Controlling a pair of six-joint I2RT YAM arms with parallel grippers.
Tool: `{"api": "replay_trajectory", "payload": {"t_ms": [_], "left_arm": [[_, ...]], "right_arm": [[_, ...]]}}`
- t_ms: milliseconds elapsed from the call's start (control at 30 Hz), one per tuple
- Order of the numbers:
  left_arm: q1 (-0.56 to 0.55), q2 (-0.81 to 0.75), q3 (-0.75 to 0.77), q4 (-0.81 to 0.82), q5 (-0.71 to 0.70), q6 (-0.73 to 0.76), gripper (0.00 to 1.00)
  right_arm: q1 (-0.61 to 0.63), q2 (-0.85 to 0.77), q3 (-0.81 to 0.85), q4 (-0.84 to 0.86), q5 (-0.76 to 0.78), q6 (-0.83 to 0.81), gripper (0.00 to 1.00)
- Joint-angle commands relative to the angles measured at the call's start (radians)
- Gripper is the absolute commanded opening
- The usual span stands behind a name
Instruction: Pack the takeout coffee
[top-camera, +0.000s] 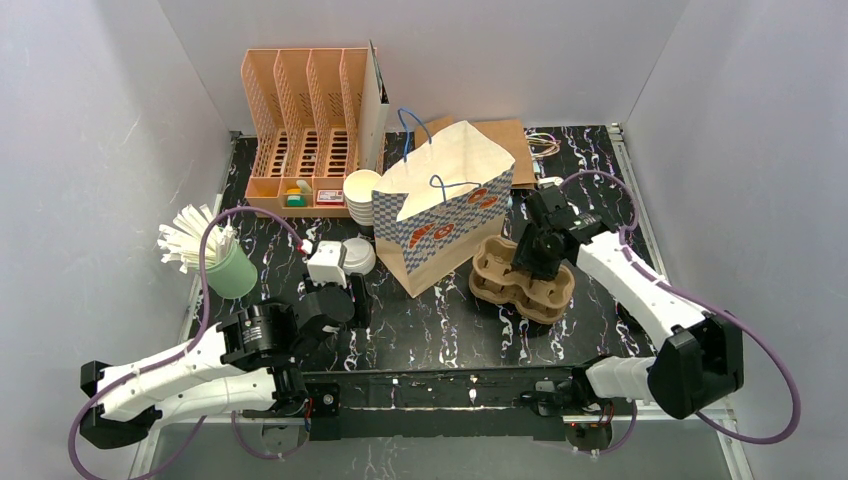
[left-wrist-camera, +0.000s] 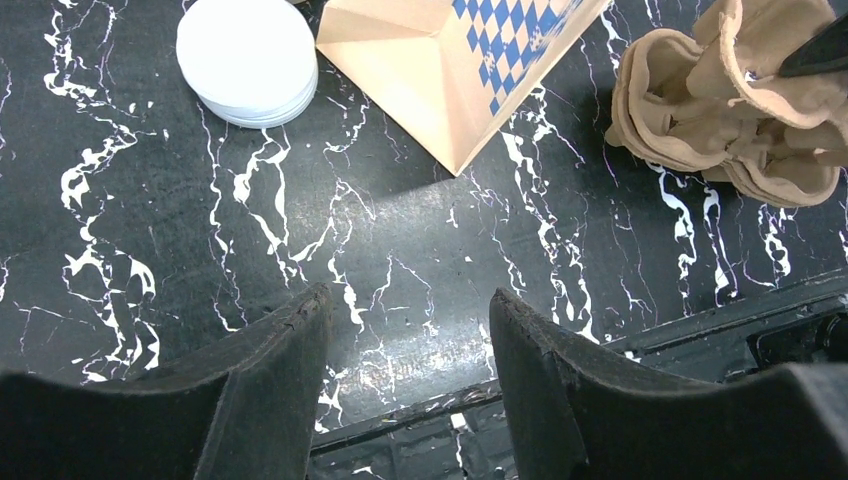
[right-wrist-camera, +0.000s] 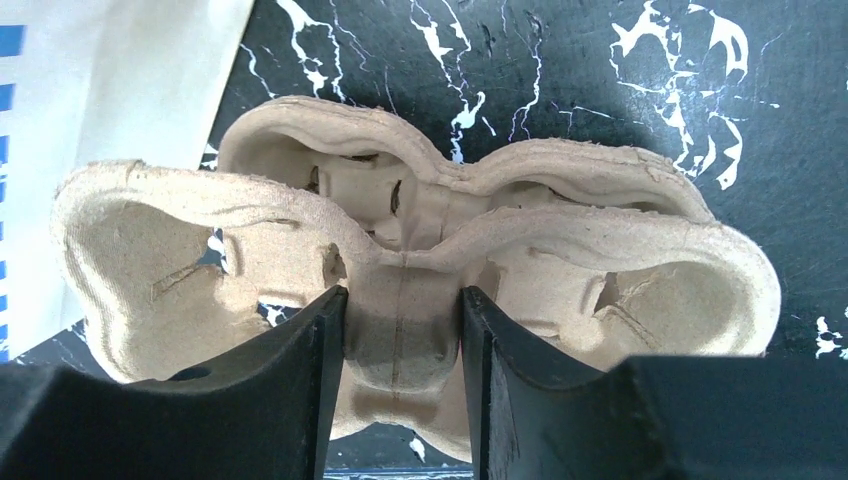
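The brown pulp tray (top-camera: 522, 281) lies right of the paper bag (top-camera: 440, 205). My right gripper (top-camera: 537, 262) is down on it. In the right wrist view my right gripper (right-wrist-camera: 402, 295) is closing on the tray's (right-wrist-camera: 250, 250) middle bridge, both fingers touching its sides. A second tray rim shows just behind the first one. A stack of white paper cups (top-camera: 362, 196) stands left of the bag, with a stack of white lids (top-camera: 357, 255) in front of it. My left gripper (top-camera: 345, 305) hangs near the lids (left-wrist-camera: 247, 58). In its wrist view my left gripper (left-wrist-camera: 408, 298) is open over bare table.
A green cup of white straws (top-camera: 230, 268) stands at the left edge. An orange desk organizer (top-camera: 305, 130) is at the back left. The checked bag (left-wrist-camera: 470, 70) stands open between the cups and the tray (left-wrist-camera: 720, 100). Flat brown paper lies behind the bag.
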Motion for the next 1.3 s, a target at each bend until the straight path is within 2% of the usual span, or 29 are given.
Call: {"api": "replay_trajectory", "payload": {"t_ms": [0,267,467,567,667,800,867,900,933,1100,1267], "left_arm": [[0.0,0.0,0.02,0.007,-0.008,0.01,0.57],[0.0,0.118,0.156,-0.078,-0.052,0.013,0.59],[0.002,0.16,0.228,-0.03,-0.074,0.003,0.82],[0.025,0.183,0.259,0.016,-0.061,0.019,0.84],[0.127,0.237,0.342,0.024,0.03,0.06,0.84],[0.355,0.338,0.452,0.047,0.307,0.129,0.85],[0.43,0.405,0.512,0.045,0.4,0.143,0.88],[0.46,0.435,0.545,0.042,0.428,0.144,0.93],[0.479,0.459,0.571,0.044,0.439,0.141,0.97],[0.537,0.504,0.626,0.114,0.439,0.095,0.98],[0.576,0.579,0.635,0.165,0.462,0.028,0.98]], "right_arm": [[0.004,-0.043,0.089,-0.05,0.026,-0.051,0.5],[0.003,-0.121,0.225,-0.034,-0.02,-0.235,0.46],[0.004,-0.192,0.3,-0.006,-0.05,-0.336,0.42],[0.004,-0.198,0.357,-0.02,-0.004,-0.375,0.37],[0.004,-0.165,0.441,-0.052,0.041,-0.403,0.37],[0.003,-0.113,0.572,-0.054,0.09,-0.405,0.37],[0.002,-0.08,0.64,-0.045,0.093,-0.406,0.36],[0.002,-0.062,0.675,-0.036,0.098,-0.408,0.36],[0.002,-0.046,0.703,-0.025,0.101,-0.414,0.35],[0.001,0.039,0.817,0.069,0.023,-0.46,0.33],[0.002,0.138,0.905,0.167,-0.202,-0.501,0.3]]}}
